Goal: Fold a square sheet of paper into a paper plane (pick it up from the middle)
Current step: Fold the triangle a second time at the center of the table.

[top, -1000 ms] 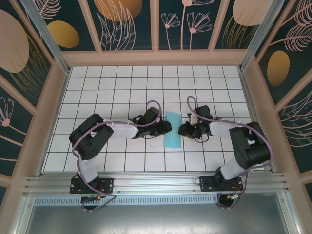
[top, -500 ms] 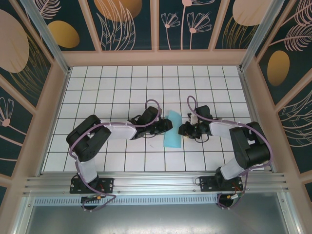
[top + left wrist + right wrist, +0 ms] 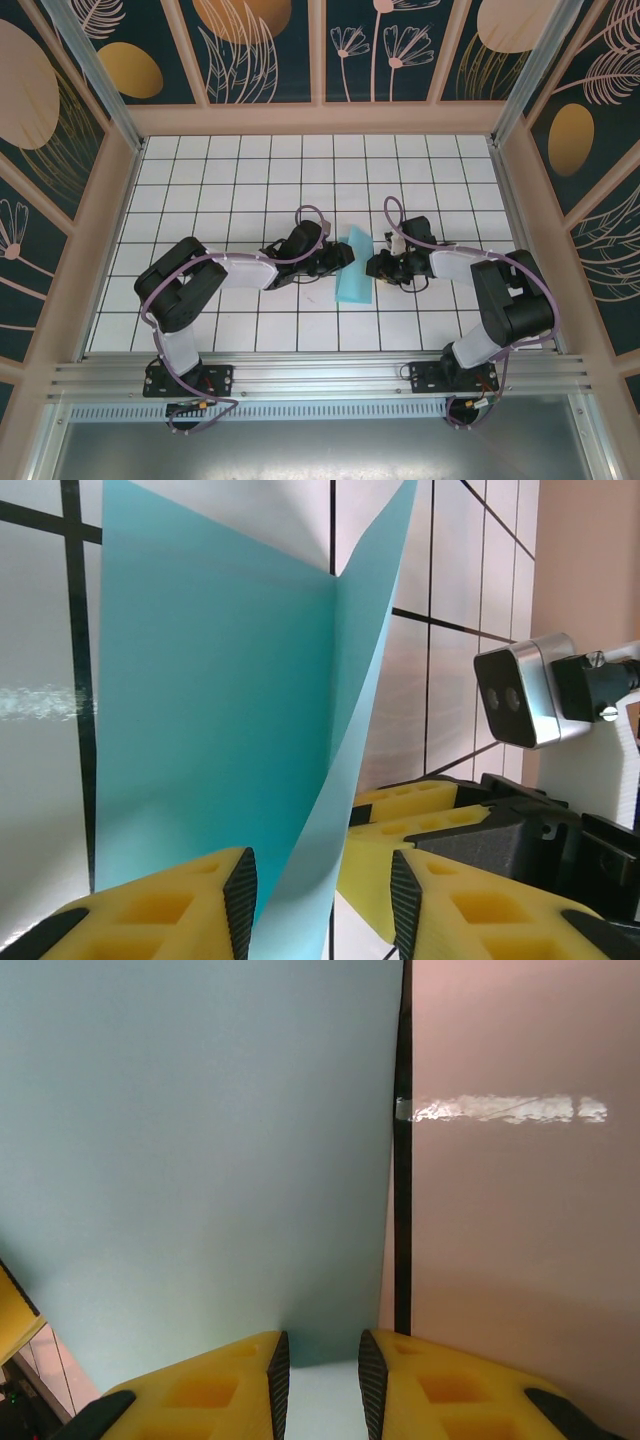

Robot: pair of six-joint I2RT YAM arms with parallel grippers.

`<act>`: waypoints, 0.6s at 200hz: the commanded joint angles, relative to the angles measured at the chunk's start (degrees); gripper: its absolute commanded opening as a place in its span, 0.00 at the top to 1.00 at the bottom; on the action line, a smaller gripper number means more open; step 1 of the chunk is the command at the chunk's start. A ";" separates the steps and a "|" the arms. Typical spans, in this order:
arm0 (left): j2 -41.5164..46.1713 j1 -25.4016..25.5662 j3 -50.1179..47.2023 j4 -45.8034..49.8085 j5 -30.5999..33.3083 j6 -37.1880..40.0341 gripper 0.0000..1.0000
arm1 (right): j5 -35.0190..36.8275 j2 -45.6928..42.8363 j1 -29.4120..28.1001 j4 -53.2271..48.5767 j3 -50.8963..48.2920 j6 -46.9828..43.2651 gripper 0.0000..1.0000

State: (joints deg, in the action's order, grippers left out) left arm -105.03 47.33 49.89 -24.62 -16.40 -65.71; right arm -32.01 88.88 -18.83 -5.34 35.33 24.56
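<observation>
Between the jaws of the left gripper (image 3: 322, 885), which stand clearly apart, a lifted flap of the square sheet of paper (image 3: 210, 700) passes through. It leans toward one pad with free space on its other side, so I judge it guided rather than clamped. Just ahead of those fingertips the sheet meets in a sharp crease: one panel lies low toward the table (image 3: 45, 630), the other stands up from it.

Facing it from the far side of the crease, the right gripper (image 3: 320, 1355) holds its jaws a narrow gap apart, with the sheet's edge running into that gap. I cannot tell whether the pads actually pinch it.

The step in hand looks like laying the raised flap over along the crease. To do it well:
- The right gripper should anchor its edge so the lower panel cannot slide.
- The left gripper should carry the flap across in a low, slow arc.
- The free edges should be matched before any pressing.
- Pressing should then run along the crease, outward from the fingertips.

Thin paper buckles easily, so a tilted or hurried squeeze would likely wrinkle it.
</observation>
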 commanded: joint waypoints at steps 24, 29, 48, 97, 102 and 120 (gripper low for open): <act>1.77 0.20 -1.45 -5.46 -2.12 -2.44 0.59 | 3.01 -0.03 0.83 -1.08 -0.88 0.25 0.71; 1.76 0.17 -1.61 -5.57 -2.14 -2.53 0.58 | 3.01 -0.07 0.85 -1.12 -0.83 0.27 0.71; 2.20 0.14 -1.98 -5.61 -1.97 -2.67 0.59 | 2.92 -0.30 0.89 -1.02 -0.97 0.23 0.71; 1.78 0.20 -1.74 -3.76 -1.48 -2.13 0.68 | 2.33 -0.89 0.97 -0.64 -1.21 0.30 0.71; 1.62 0.17 -1.75 -3.76 -1.52 -2.14 0.70 | 2.14 -1.17 0.97 -0.48 -1.23 0.32 0.71; 1.16 0.15 -1.59 -3.59 -1.43 -2.55 0.76 | 1.70 -2.71 0.91 -0.05 -1.22 0.45 0.70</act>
State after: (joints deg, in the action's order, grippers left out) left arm -104.71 47.33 48.42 -28.08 -17.61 -67.92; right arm -32.40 88.62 -18.72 -5.34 35.29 24.56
